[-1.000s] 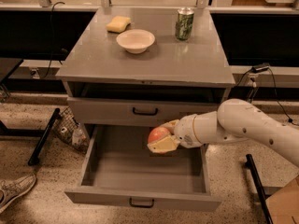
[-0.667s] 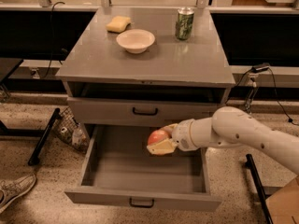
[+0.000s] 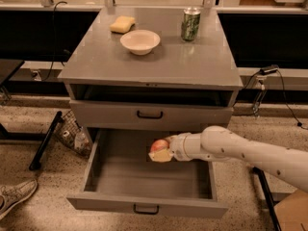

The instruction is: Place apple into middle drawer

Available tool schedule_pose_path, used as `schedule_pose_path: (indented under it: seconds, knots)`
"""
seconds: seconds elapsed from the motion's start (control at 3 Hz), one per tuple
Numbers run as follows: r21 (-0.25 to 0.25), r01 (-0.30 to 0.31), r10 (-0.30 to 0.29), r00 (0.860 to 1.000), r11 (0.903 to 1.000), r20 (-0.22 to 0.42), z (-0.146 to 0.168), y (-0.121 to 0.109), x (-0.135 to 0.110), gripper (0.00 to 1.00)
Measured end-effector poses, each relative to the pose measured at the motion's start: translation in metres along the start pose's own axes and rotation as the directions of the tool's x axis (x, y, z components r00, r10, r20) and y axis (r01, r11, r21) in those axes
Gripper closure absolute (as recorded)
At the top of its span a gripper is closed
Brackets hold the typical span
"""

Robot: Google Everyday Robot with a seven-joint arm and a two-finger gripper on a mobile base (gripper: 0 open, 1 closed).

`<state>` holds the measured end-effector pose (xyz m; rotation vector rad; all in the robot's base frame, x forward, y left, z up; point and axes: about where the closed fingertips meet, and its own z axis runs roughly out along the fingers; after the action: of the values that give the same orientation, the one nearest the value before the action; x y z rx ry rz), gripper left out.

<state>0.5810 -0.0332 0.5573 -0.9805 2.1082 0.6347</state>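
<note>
The reddish-orange apple [image 3: 159, 146] is held in my gripper [image 3: 162, 151], over the back middle of the open drawer [image 3: 120, 177]. The drawer is the grey cabinet's lowest one, pulled far out, with a small black handle [image 3: 145, 209] on its front. My white arm [image 3: 250, 153] reaches in from the right, low over the drawer. The gripper is shut on the apple, with a pale fingertip [image 3: 161, 156] under it. The apple is just above the drawer floor; I cannot tell whether it touches.
A closed grey drawer [image 3: 150, 115] sits directly above. On the cabinet top [image 3: 154, 61] stand a white bowl [image 3: 140, 41], a yellow sponge [image 3: 122, 24] and a green can [image 3: 190, 24]. A shoe [image 3: 14, 196] lies on the floor at left. Cables hang at right.
The arm has moved slightly left and deeper over the drawer with the apple held in the gripper. The drawer has not moved.
</note>
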Motion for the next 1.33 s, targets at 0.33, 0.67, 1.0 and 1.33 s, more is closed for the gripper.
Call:
schedule_pose_path:
  seconds: [0.33, 0.67, 1.0, 1.33]
  knots:
    - [0.035, -0.030, 0.030, 0.999, 0.9990, -0.019, 0.020, -0.005, 0.019, 1.00]
    - [0.044, -0.061, 0.062, 0.998, 0.9972, -0.020, 0.036, -0.004, 0.033, 1.00]
    - [0.016, -0.084, 0.085, 0.996, 0.9963, -0.025, 0.060, 0.000, 0.041, 0.84]
    - [-0.015, -0.093, 0.093, 0.996, 0.9955, -0.002, 0.082, 0.005, 0.039, 0.61]
